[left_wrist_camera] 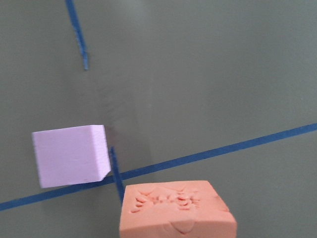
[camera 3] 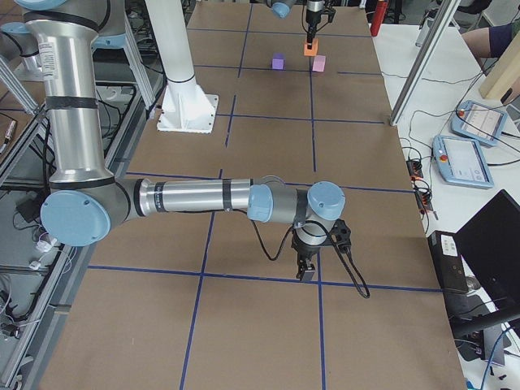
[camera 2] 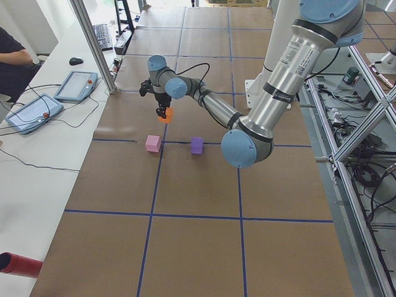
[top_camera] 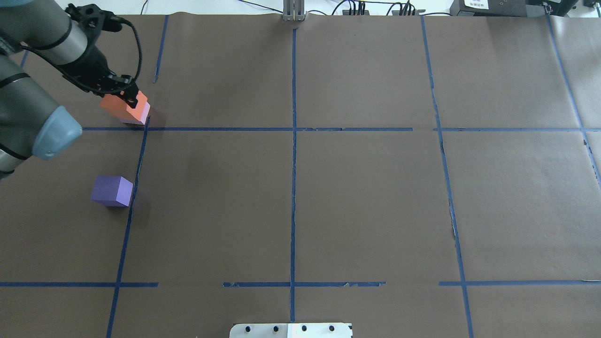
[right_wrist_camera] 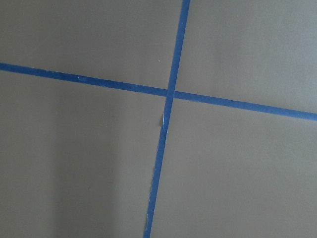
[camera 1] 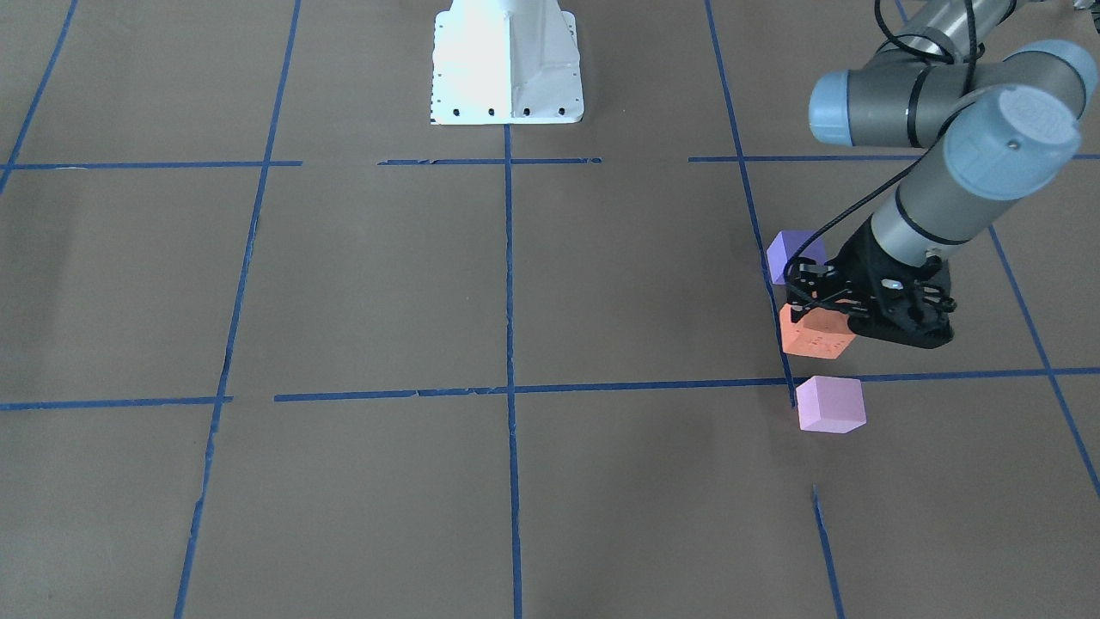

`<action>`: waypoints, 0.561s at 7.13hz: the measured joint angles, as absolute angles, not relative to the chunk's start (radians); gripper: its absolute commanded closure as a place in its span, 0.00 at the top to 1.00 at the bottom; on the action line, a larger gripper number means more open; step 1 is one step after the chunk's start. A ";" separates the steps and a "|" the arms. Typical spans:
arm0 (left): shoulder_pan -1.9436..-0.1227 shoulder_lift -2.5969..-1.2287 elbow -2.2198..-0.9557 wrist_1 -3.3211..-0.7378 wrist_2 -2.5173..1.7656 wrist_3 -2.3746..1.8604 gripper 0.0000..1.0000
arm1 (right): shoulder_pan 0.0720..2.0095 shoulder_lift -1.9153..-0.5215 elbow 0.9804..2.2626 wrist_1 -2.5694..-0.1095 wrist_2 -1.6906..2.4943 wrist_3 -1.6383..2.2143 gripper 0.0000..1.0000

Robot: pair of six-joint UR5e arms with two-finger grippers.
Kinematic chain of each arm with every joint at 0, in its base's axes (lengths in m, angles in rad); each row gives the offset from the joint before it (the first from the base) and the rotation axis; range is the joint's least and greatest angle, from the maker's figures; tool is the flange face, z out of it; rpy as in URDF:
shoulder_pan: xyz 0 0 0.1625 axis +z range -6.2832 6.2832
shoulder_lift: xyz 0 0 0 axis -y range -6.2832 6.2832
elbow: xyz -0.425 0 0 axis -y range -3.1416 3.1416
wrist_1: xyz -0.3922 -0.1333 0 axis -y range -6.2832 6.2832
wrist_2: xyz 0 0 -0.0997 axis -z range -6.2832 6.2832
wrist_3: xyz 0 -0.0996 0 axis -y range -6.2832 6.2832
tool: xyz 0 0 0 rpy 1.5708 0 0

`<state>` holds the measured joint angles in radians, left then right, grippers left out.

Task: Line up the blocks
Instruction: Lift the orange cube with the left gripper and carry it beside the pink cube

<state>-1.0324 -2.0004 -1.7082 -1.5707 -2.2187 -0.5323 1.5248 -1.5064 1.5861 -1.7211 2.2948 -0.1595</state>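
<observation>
Overhead exterior view: near the worktop's left edge sits the violet-blue block (top_camera: 111, 190). Toward the far-left corner, the left tool (top_camera: 127, 95) is clamped on the raised orange block (top_camera: 123, 107), which hides all but a sliver of the pink-lilac block (top_camera: 146, 112). The right tool (camera 3: 307, 270) is out of view; I cannot tell whether it is apart or together.

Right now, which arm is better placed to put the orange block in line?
The left. Its pincer grips the orange block close to the pink block and purple block; the right arm is far away.
</observation>
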 measured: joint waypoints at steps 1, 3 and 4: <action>-1.065 -1.959 -1.721 -1.562 -2.220 -0.496 0.13 | 1.525 -1.506 1.586 -1.721 2.295 -0.160 1.00; -1.076 -1.922 -1.708 -1.549 -2.234 -0.472 0.13 | 1.525 -1.506 1.586 -1.721 2.295 -0.160 1.00; -1.069 -1.910 -1.682 -1.552 -2.252 -0.470 0.13 | 1.525 -1.506 1.586 -1.721 2.295 -0.160 1.00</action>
